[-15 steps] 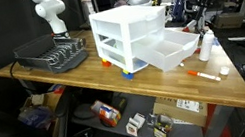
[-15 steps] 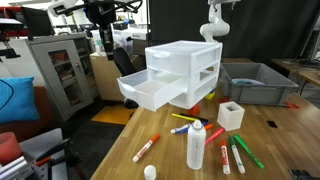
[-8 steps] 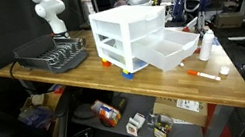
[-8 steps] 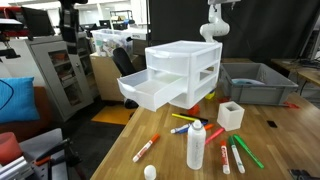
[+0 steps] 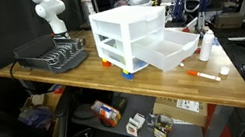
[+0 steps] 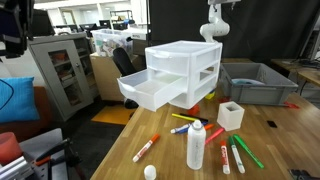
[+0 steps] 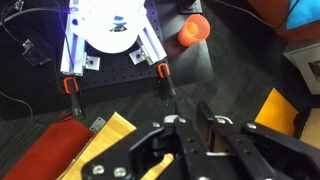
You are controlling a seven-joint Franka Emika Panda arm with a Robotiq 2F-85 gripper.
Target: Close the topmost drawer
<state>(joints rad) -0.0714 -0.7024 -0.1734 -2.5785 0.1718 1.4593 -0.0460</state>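
My tool low in the wrist view's centre, fingers together, holding nothing, topmost drawer pulled far out of its white unit, mid-frame on the wooden surface in an exterior view

Robotics lab: robot arm, cluttered workbenches.

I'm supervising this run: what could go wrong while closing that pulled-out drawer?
1. The wrist view does not show the open drawer, so the gripper may approach misaligned and hit its rim.
2. The upright white bottle and markers near the drawer could be knocked over.
3. Pushing may slide the whole unit.
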